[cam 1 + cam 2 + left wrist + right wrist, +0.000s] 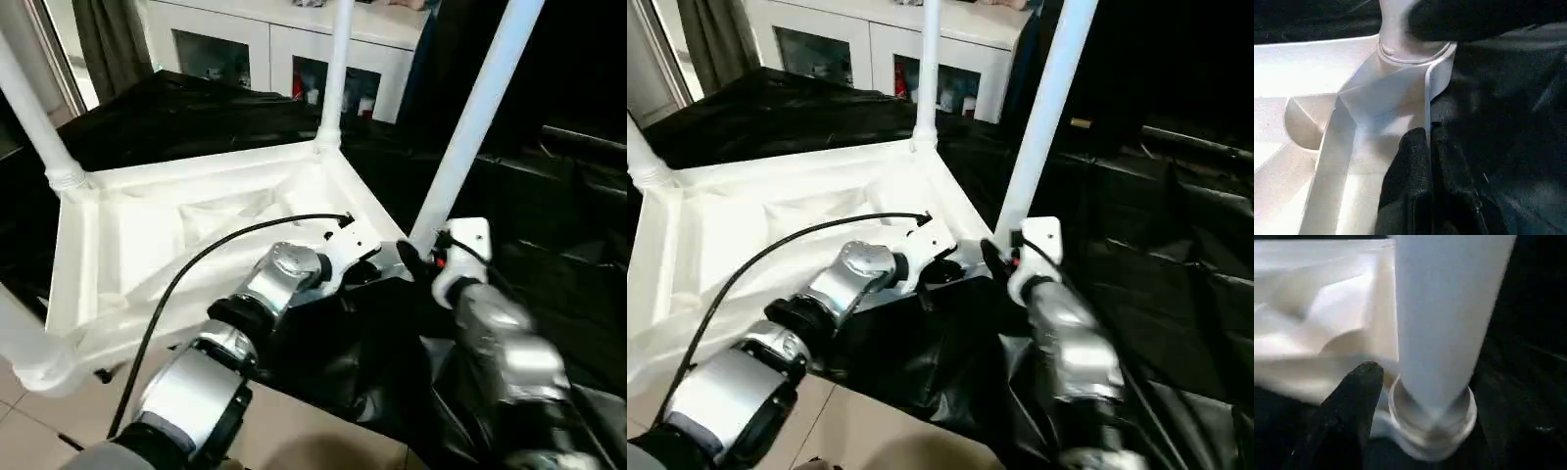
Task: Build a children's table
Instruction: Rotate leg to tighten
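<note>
Tabletop [196, 225] lies upside down on black sheet [549, 245], legs up. L tool [1427, 161] clenched on tabletop rim near corner socket [1410, 51]. R tool [1359, 396] beside near leg [470, 127] base; fingers opening. White cabinet [284, 49] behind.

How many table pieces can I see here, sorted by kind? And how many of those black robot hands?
Tabletops: 1
Legs standing in its corners: 4
Tools: 2, left tool, right tool
Total: 7
</note>
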### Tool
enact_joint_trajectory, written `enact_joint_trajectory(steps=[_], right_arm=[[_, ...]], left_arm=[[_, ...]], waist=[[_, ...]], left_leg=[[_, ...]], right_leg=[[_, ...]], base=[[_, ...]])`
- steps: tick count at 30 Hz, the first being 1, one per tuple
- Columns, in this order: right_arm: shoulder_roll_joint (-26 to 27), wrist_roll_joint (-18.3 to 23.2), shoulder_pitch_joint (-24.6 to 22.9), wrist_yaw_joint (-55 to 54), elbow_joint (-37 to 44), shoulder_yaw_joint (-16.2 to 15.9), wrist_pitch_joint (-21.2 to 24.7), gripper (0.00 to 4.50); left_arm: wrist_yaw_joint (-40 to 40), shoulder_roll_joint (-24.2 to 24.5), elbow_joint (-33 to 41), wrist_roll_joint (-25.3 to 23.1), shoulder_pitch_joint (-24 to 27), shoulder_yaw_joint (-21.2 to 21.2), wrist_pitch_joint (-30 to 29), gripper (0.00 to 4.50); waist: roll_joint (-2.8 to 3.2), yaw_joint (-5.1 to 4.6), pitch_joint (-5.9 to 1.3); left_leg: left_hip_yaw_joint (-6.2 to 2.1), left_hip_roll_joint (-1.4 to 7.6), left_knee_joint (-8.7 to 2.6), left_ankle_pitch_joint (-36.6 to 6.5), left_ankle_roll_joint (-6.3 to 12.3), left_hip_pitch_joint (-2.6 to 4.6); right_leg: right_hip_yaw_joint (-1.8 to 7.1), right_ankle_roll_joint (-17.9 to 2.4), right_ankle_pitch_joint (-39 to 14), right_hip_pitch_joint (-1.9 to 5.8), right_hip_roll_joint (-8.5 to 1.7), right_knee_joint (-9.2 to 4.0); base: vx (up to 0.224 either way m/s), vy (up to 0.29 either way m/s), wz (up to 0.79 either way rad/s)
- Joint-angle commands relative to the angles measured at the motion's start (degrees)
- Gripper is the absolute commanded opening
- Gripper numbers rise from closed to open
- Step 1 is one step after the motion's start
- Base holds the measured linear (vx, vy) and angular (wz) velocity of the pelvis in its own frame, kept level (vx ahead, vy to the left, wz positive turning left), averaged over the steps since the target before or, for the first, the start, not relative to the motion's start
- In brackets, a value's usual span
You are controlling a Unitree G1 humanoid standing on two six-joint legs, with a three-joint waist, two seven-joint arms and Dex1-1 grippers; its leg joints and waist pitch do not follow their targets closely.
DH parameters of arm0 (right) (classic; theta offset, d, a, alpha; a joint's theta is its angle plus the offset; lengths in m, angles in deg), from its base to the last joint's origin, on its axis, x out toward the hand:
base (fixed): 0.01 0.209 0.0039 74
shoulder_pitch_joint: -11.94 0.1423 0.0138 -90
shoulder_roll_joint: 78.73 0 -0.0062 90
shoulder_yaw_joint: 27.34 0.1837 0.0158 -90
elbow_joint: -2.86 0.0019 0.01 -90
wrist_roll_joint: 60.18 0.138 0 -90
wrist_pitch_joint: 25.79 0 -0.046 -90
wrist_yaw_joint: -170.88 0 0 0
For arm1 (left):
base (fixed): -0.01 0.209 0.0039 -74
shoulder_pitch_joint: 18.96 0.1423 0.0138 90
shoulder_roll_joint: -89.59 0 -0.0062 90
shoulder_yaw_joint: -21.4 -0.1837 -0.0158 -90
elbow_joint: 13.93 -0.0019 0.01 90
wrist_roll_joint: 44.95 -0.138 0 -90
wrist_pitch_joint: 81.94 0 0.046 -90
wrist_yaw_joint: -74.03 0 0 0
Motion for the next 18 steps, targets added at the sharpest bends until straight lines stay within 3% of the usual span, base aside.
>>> enact_joint_trajectory(steps=[1, 2, 4, 5, 8, 10, 14, 16, 17, 18], right_arm=[[-0.02, 3.23, -0.61, 5.86, 4.14, -3.75, 1.28, 3.03], [-2.91, 5.27, -2.64, 9.70, 7.40, -3.51, 2.53, 3.03], [-5.15, 6.79, -4.25, 12.68, 9.90, -3.34, 3.45, 3.03], [-6.37, 7.75, -5.20, 14.15, 11.43, -3.18, 4.21, 3.08], [-7.27, 8.74, -5.94, 15.51, 12.70, -3.09, 4.86, 3.08], [-7.11, 9.33, -5.99, 16.20, 13.30, -3.47, 4.97, 3.08], [-3.05, 7.42, -2.82, 13.18, 9.84, -4.44, 2.62, 3.08], [-1.85, 7.34, -1.46, 12.13, 8.61, -4.75, 2.42, 3.08], [-1.21, 7.31, -0.70, 11.63, 7.91, -4.97, 2.33, 3.08], [-0.57, 7.31, 0.11, 11.14, 7.21, -5.57, 2.25, 3.08]], left_arm=[[-0.04, -1.17, 0.34, 0.23, -1.26, -0.08, 3.60, 0.00], [0.23, -1.07, 0.59, 0.63, -1.05, 0.33, 6.44, 0.00], [0.73, -1.04, 0.87, 1.10, -0.86, 0.86, 7.82, 0.00], [0.21, -1.07, 1.39, 2.13, -0.70, 1.71, 7.75, 0.45], [-1.03, -0.94, 2.39, 3.56, -0.33, 2.74, 7.28, 0.59], [-4.23, 0.13, 6.10, 5.96, 1.24, 4.00, 4.95, 0.79], [-9.01, 5.26, 18.52, 9.18, 7.40, 5.58, -2.22, 1.18], [-10.45, 7.97, 23.62, 9.85, 10.41, 5.87, -5.56, 1.31], [-11.30, 9.59, 26.64, 10.25, 12.23, 6.03, -7.61, 1.49], [-12.71, 12.24, 31.55, 10.90, 15.32, 6.30, -10.30, 1.49]], waist=[[-0.75, 0.28, -3.28], [-0.46, 0.14, -3.29], [-0.70, 0.31, -3.49], [-0.50, 0.39, -3.57], [-0.49, 0.87, -3.73], [-0.72, 0.95, -3.63], [-0.62, 0.52, -3.33], [-0.78, -0.56, -2.90], [-0.31, -0.51, -2.93], [-1.64, -0.51, -2.55]], left_leg=[[-0.48, 1.10, -3.90, -14.58, 2.40, 0.09], [-0.55, 1.04, -3.93, -13.49, 2.41, -0.07], [-0.35, 1.22, -3.44, -12.63, 3.47, 0.31], [-0.37, 1.20, -3.34, -11.10, 4.03, 0.09], [-0.25, 1.33, -3.02, -7.76, 5.04, 0.06], [-0.20, 1.46, -3.02, -7.63, 5.21, 0.09], [-0.13, 1.47, -3.22, -9.64, 4.55, 0.12], [-0.24, 1.29, -3.78, -11.46, 3.01, -0.43], [-0.22, 1.55, -3.76, -12.90, 1.96, 0.39], [0.09, 1.48, -3.76, -13.66, 1.66, 0.47]], right_leg=[[2.12, -6.46, -16.48, 2.82, -2.91, -5.46], [2.00, -7.06, -15.00, 2.86, -2.82, -5.26], [2.13, -8.25, -11.14, 2.75, -2.74, -4.93], [2.05, -9.40, -8.98, 2.98, -2.81, -4.61], [2.05, -12.41, -2.68, 2.93, -2.77, -3.83], [1.95, -13.70, -1.45, 2.89, -2.76, -3.57], [1.95, -14.29, -4.30, 2.61, -2.86, -3.58], [1.90, -12.50, -10.32, 2.65, -2.72, -3.90], [2.12, -11.96, -12.19, 2.07, -2.84, -4.09], [2.17, -11.05, -13.32, 1.82, -2.52, -4.54]], base=[[0.000, 0.000, 0.00], [0.000, 0.000, 0.00], [0.000, 0.000, 0.00], [0.000, 0.000, 0.00], [0.000, 0.000, 0.00], [0.000, 0.000, 0.00], [0.000, 0.000, 0.00], [0.000, 0.000, 0.00], [0.000, 0.000, 0.00], [0.000, 0.000, 0.00]])
